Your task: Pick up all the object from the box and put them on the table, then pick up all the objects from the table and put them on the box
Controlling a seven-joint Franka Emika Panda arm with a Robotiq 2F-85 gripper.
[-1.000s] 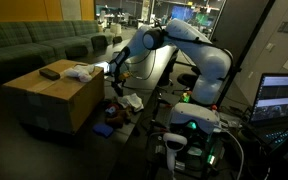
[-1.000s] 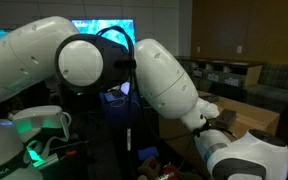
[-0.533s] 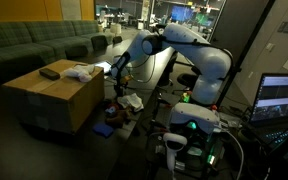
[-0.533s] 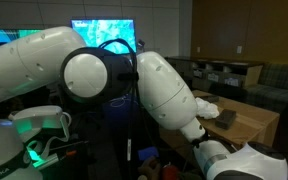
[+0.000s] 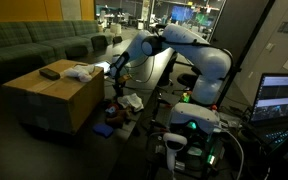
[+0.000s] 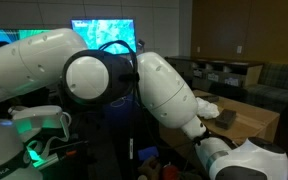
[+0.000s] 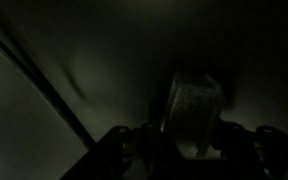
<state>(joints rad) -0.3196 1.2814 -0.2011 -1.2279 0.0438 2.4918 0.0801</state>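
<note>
The cardboard box (image 5: 54, 95) stands at the left, and it also shows at the right as box (image 6: 252, 120). On its top lie a dark flat object (image 5: 49, 72) and a white crumpled object (image 5: 79, 71). My gripper (image 5: 111, 74) hangs at the box's near right edge. In the dim wrist view a pale blocky object (image 7: 196, 108) sits between the jaws of my gripper (image 7: 196, 140). The dark fingers (image 7: 156, 140) are closing on both of its sides. In the exterior view with the screen, the gripper is outside the picture.
Below the box's edge lie a white thing (image 5: 131, 101) and a blue and red thing (image 5: 106, 128). A green sofa (image 5: 34, 45) runs behind the box. The robot's base (image 5: 189, 125) and a monitor (image 5: 282, 98) stand to the right.
Over the last second the arm has swung slightly lower toward the box's edge. Over the same time my gripper has been closing.
</note>
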